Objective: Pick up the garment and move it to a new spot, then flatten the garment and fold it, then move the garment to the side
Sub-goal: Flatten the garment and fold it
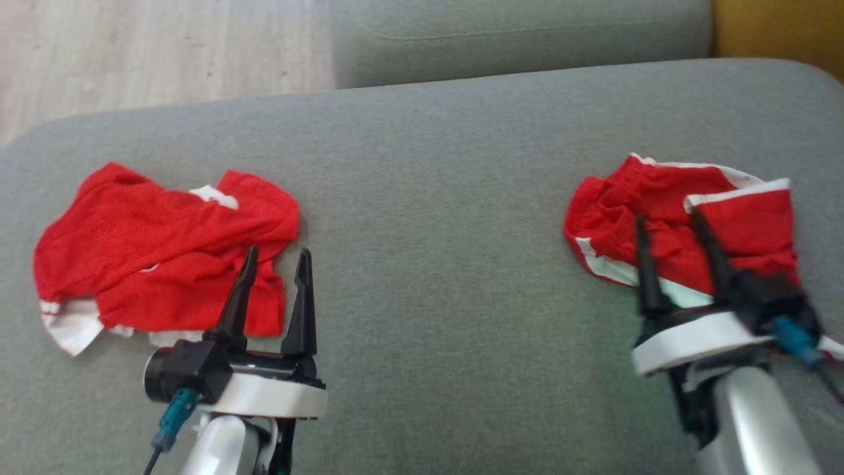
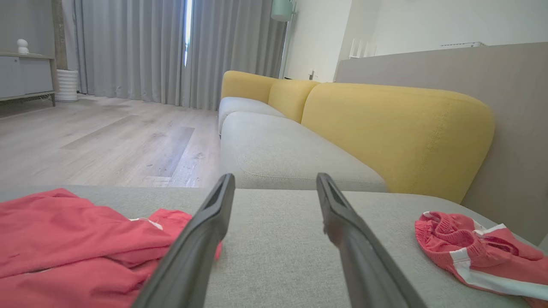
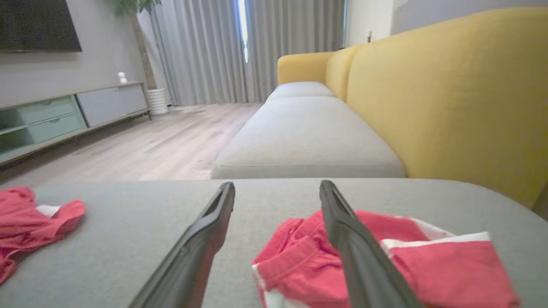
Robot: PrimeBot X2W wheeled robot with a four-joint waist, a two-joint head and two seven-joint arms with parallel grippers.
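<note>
Nearest, the left gripper (image 1: 277, 257) has its jaws wide with nothing between them; its fingertips reach the near right edge of the crumpled red garment (image 1: 165, 264), which lies loose on the left of the grey cushion (image 1: 428, 231). The right gripper (image 1: 667, 221) likewise has its jaws spread wide and grips nothing; its fingers lie over the near left part of the rumpled red garment (image 1: 745, 224), white-trimmed, at the right of the cushion; whether the tips touch the cloth I cannot tell. The two garments are well apart, with bare cushion between them.

The white-trimmed piece lies rumpled, so the step in hand is probably getting set to grip it. The right gripper should go to the near left edge of that piece and close on it; a sideways sweep to the right could snag the top layer and rumple it further. For the crumpled piece, a pinch on one edge rather than the bunched middle should let it hang open.

Farther off lie a second grey seat (image 1: 514, 33), wooden floor (image 1: 132, 53) at far left and a yellow backrest (image 1: 778, 26) at far right.
</note>
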